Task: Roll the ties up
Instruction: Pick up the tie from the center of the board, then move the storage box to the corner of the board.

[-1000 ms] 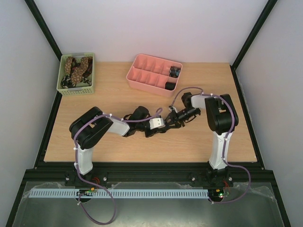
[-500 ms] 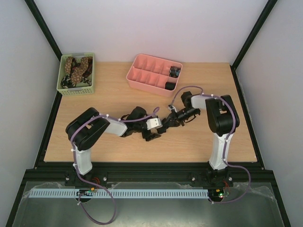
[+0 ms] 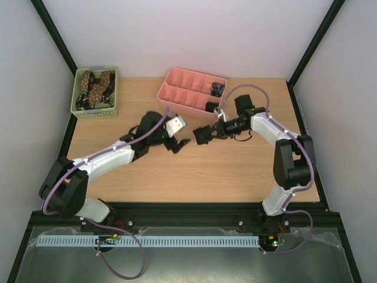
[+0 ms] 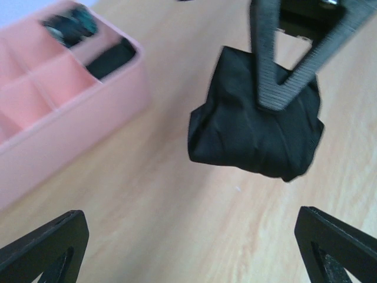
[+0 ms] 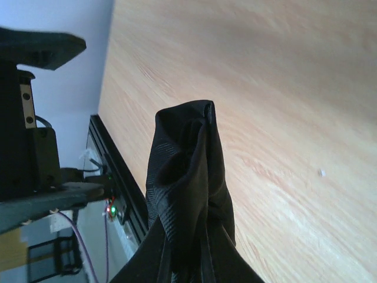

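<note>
Holding two rolled ties (image 3: 211, 107): pink tray (image 3: 181, 84) | loose ties (image 3: 94, 85): green basket (image 3: 94, 112)

rolled tie (image 5: 185, 194) cropped below, pink tray (image 4: 76, 127) blurred

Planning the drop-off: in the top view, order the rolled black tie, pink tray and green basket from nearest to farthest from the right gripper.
1. rolled black tie, clamped in the right gripper
2. pink tray, just beyond it toward the back
3. green basket, back left corner
</note>
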Motion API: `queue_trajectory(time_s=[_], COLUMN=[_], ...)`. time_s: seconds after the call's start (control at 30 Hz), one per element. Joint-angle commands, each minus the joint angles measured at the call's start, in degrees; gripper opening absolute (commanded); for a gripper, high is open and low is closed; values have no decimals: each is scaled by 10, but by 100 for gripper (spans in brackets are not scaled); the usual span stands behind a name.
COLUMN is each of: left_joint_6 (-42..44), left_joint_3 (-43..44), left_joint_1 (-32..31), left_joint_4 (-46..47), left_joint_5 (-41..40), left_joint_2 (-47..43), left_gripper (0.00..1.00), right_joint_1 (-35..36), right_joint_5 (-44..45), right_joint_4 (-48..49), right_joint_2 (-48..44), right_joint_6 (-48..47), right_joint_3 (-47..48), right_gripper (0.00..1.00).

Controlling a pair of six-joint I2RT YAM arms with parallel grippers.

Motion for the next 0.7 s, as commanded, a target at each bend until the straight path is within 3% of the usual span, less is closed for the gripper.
queue_trajectory(time_s=[0.0,0.13,0.37,0.43,0.67], left_joint_6=[-69,-115,-196,-188,-175], left_joint_3=[123,242,323,335,302], left_joint_1=[28,83,125,130,152], left_joint_4=[-104,-202,-193,-212,-213], left_joint_5=[-36,129,313,329,308], left_joint_2=[-18,8,42,58,63], left_gripper=[99,99,97,96,99], right_joint_1=[-9,-11,-13,-13,-13], right_joint_5=[-19,-28,0,34,149], right_joint_4=[47,103,218,192,-4], right_joint_2=[-57,-86,-109,-93,19], right_joint_6=[33,80,174,142,-96], right_joint_3=[52,91,117,144,319], right_gripper=[1,1,2,1,2])
